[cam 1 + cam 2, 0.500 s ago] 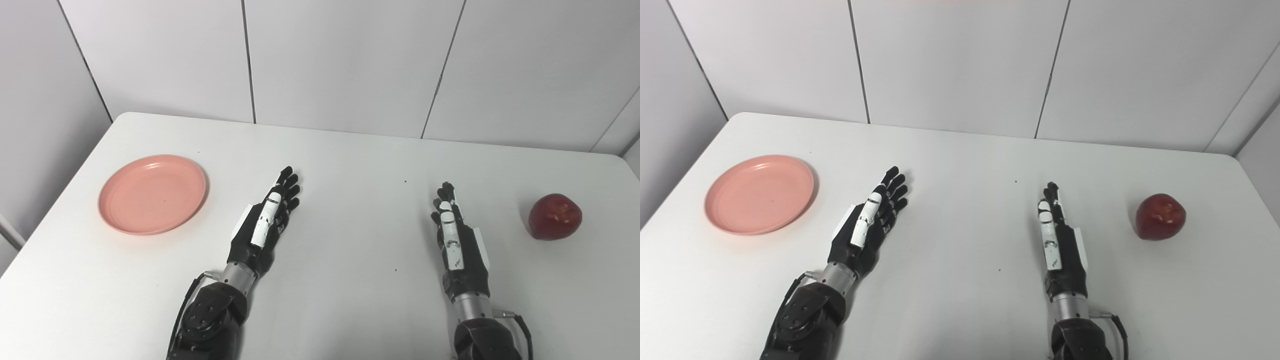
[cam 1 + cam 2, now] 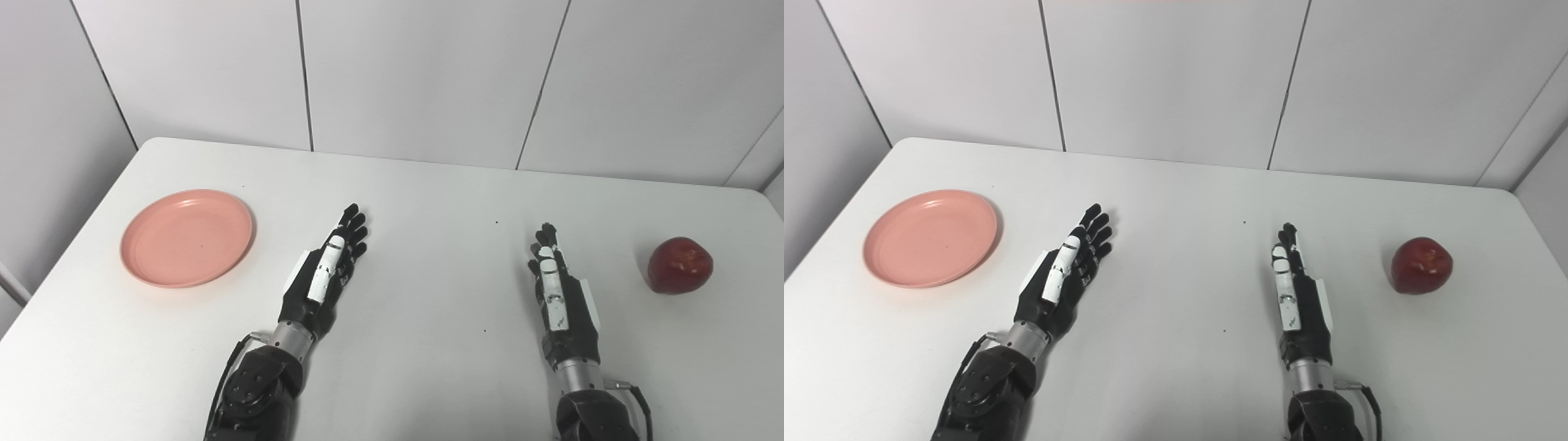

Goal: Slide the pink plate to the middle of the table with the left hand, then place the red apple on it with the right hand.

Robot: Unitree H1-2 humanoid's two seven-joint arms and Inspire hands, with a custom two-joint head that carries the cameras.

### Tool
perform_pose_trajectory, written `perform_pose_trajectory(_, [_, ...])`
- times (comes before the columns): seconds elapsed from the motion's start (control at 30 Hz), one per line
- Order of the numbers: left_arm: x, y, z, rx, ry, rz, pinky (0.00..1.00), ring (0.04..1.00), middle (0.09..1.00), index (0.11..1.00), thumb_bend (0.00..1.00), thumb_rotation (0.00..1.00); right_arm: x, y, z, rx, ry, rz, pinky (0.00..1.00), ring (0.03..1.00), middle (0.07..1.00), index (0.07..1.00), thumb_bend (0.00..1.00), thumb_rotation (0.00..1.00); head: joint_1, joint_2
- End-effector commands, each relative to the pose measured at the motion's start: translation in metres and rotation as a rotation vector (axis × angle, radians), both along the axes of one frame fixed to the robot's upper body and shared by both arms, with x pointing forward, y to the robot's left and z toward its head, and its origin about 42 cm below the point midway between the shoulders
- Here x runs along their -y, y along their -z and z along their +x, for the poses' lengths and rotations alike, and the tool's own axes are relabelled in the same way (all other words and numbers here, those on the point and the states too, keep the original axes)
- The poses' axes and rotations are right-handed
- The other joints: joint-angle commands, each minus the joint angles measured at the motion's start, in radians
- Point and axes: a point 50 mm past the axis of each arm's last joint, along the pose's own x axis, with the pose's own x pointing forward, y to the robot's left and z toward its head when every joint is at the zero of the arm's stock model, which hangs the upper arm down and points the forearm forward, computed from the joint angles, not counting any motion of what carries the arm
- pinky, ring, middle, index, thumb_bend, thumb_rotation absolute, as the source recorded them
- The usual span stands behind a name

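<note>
White table [image 2: 429, 202]; grey panelled wall [image 2: 422, 73] behind

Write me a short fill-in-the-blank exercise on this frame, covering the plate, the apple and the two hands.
1. The round pink plastic plate lies on the white table near its ____ edge.
2. The red apple sits to the right of the ____ hand.
3. The left hand holds ____, with its fingers stretched out.
4. On the pink plate there is ____.

Missing words: left; right; nothing; nothing
</note>
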Motion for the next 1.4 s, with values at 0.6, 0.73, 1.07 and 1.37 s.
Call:
perform_pose_trajectory(0.6, [0.016, 0.014, -0.004, -0.037, -0.012, -0.003, 1.0, 0.983, 0.997, 0.987, 0.38, 1.0, 0.009, -0.008, 0.005, 0.077, -0.023, 0.014, 1.0, 1.0, 1.0, 1.0, 0.18, 1.0, 0.068, -0.03])
perform_pose_trajectory(0.73, [0.014, 0.013, -0.004, -0.031, -0.008, 0.004, 1.0, 0.984, 0.997, 0.989, 0.39, 1.0, 0.009, -0.008, 0.005, 0.076, -0.021, 0.01, 1.0, 1.0, 1.0, 1.0, 0.18, 1.0, 0.071, -0.031])
perform_pose_trajectory(1.07, [0.005, -0.002, 0.0, 0.027, 0.002, 0.023, 1.0, 0.988, 0.993, 0.977, 0.42, 1.0, 0.009, -0.007, 0.005, 0.072, -0.023, 0.014, 1.0, 1.0, 1.0, 1.0, 0.18, 1.0, 0.078, -0.035])
perform_pose_trajectory(1.37, [-0.001, -0.04, 0.003, 0.099, 0.001, 0.044, 1.0, 0.972, 0.979, 0.972, 0.45, 1.0, 0.009, -0.007, 0.004, 0.072, -0.023, 0.002, 1.0, 1.0, 1.0, 1.0, 0.17, 1.0, 0.088, -0.033])
